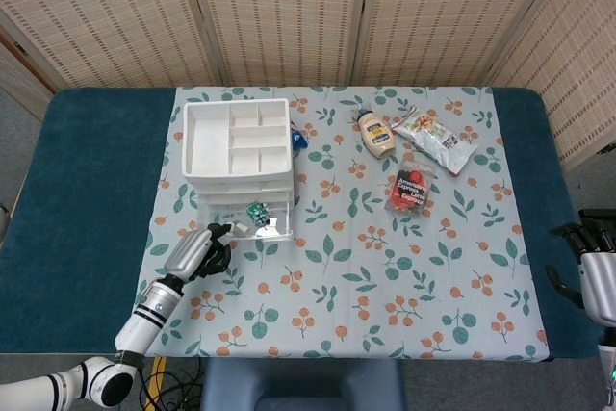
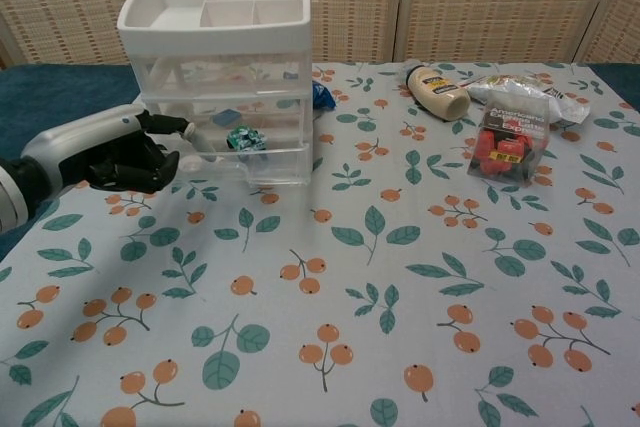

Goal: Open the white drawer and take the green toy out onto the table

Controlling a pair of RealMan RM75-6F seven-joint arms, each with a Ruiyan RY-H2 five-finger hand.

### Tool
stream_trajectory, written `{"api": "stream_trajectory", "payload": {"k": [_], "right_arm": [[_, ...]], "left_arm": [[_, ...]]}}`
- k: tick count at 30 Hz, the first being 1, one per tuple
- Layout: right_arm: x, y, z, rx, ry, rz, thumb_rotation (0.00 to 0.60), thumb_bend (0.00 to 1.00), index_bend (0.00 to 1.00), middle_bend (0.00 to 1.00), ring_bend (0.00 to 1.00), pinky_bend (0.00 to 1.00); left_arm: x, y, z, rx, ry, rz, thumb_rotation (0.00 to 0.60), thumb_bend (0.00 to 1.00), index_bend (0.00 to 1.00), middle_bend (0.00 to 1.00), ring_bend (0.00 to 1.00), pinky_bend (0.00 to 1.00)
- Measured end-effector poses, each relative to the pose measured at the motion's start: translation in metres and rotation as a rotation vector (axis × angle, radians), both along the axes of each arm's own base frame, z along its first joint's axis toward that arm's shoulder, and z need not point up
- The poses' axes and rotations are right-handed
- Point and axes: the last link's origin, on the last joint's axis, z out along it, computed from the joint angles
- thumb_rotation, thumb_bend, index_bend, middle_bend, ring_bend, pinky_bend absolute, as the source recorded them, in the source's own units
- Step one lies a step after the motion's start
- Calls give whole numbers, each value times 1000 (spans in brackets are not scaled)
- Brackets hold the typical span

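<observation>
Nearest to us, our left hand [image 2: 120,152] has its fingers curled in at the front left corner of the bottom white drawer [image 2: 250,152], and we think it holds the edge there, though the view is poor. The drawer is partly pulled out. In it sits the green toy [image 2: 241,137], small and shiny. It looks light, so we can pinch it from above. Far right, our right hand [image 1: 589,262] is held still above table height, partly open.

The white plastic three-tier drawer unit [image 2: 215,57] stands near the table's far-left corner, bottom drawer pulled out, small green toy [image 2: 241,137] inside.
</observation>
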Motion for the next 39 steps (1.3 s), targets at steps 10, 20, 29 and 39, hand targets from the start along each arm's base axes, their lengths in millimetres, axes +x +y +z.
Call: {"api": "stream_trajectory", "payload": {"k": [10, 20, 29, 39], "right_arm": [[1, 0, -1, 6, 4, 3, 600, 329, 277, 293, 198, 297], [1, -1, 0, 5, 4, 3, 600, 328, 277, 293, 198, 297], [0, -2, -1, 6, -1, 3, 600, 328, 277, 293, 198, 297], [0, -2, -1, 5, 0, 1, 600, 328, 277, 293, 198, 297]], "left_arm": [[-1, -7, -2, -16, -6, 3, 600, 675, 389, 941, 1000, 1000], [-1, -11, -1, -23, -7, -3, 600, 675, 379, 940, 1000, 1000], [2, -13, 0, -20, -13, -18, 600, 675, 307, 939, 1000, 1000], [2, -17, 6, -23, 20, -47, 600, 673, 304, 937, 1000, 1000]]}}
